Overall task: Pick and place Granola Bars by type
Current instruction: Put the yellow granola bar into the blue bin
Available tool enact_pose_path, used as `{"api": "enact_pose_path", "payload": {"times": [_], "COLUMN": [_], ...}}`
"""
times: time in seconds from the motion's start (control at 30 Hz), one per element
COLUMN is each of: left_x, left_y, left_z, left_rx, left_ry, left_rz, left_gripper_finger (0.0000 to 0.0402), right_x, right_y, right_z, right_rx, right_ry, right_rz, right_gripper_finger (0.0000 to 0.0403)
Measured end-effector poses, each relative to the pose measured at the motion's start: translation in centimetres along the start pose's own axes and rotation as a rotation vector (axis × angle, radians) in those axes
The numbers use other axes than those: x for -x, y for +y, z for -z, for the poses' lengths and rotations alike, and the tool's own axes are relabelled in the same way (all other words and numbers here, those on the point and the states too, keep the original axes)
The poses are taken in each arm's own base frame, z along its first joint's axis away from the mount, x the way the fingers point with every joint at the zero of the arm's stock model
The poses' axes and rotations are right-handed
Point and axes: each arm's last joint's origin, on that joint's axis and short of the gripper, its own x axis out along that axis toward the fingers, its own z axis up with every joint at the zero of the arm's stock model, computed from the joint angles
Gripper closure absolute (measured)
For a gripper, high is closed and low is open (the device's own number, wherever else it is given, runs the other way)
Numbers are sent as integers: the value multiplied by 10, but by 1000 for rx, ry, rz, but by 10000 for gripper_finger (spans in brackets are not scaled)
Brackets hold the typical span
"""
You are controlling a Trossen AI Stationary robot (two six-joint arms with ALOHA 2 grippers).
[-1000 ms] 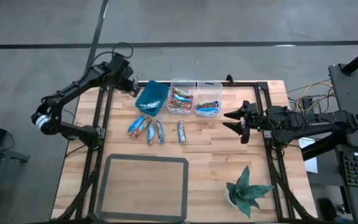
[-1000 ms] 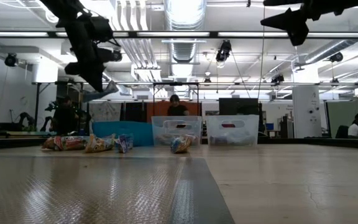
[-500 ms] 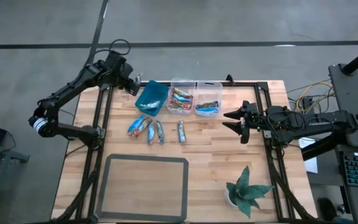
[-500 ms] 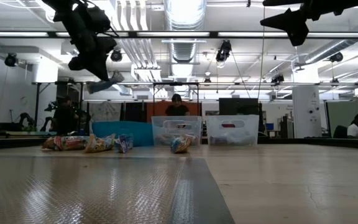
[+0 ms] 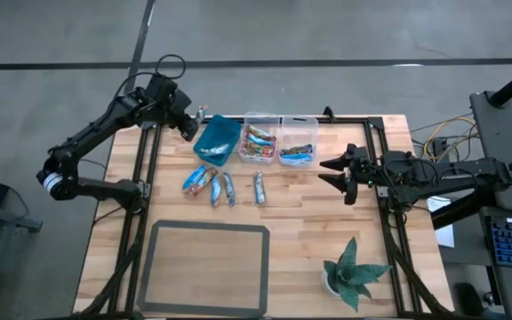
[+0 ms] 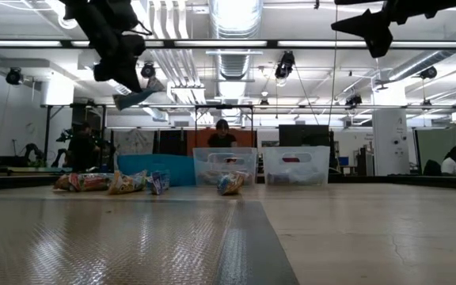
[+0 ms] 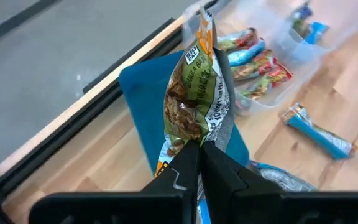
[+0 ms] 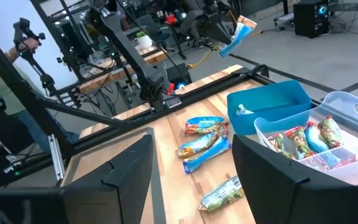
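Observation:
My left gripper (image 5: 188, 124) is shut on a greenish-silver granola bar (image 7: 196, 93) and holds it in the air over the far left corner of the teal bin (image 5: 218, 140). The low view shows the bar (image 6: 133, 97) high above the table. Several bars (image 5: 213, 185) lie flat on the wood just near of the bins, one (image 5: 260, 187) apart to the right. Two clear bins (image 5: 260, 140) (image 5: 298, 143) hold reddish and blue bars. My right gripper (image 5: 340, 174) hovers open over the table's right part, touching nothing. My left gripper pinches one end of the greenish-silver bar (image 7: 193, 142) between its two fingers (image 7: 219, 168). The fingers slant down from above. The bar is lifted clear and sticks out past the fingertips, tilted, with its free end (image 6: 125, 102) highest.
A grey mat with a dark frame (image 5: 207, 267) lies near the table's near edge. A small potted plant (image 5: 354, 272) stands at the near right. The teal bin (image 8: 272, 106) holds one small wrapper (image 8: 242, 111). People sit beyond the table (image 6: 222, 136).
My left gripper has risen with the bar still pinched and has moved a little toward the table's far edge, next to the teal bin. The bar now hangs higher above the table than a second ago. The right arm has kept still.

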Motion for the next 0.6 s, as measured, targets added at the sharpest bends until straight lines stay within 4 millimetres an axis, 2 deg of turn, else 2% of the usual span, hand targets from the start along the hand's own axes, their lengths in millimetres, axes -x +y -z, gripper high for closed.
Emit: {"api": "enact_pose_path", "payload": {"times": [0.13, 0.23, 0.37, 0.6], "left_x": [-1, -6, -15, -48], "left_y": [-12, -21, -23, -20], "left_z": [-11, -24, -40, -68], "left_rx": [-113, -200, -266, -349], "left_ry": [-11, -5, 54, 170], "left_rz": [27, -21, -80, -133], "left_gripper_finger": [402, 402, 401, 401], "right_x": [0, 0, 0, 0], "right_y": [1, 1, 1, 1], "right_z": [-1, -2, -2, -1], "right_rx": [-3, -3, -2, 1], "right_ry": [-13, -15, -14, -11], "right_rz": [-6, -6, -7, -12], "right_gripper_finger": [193, 193, 193, 193]}}
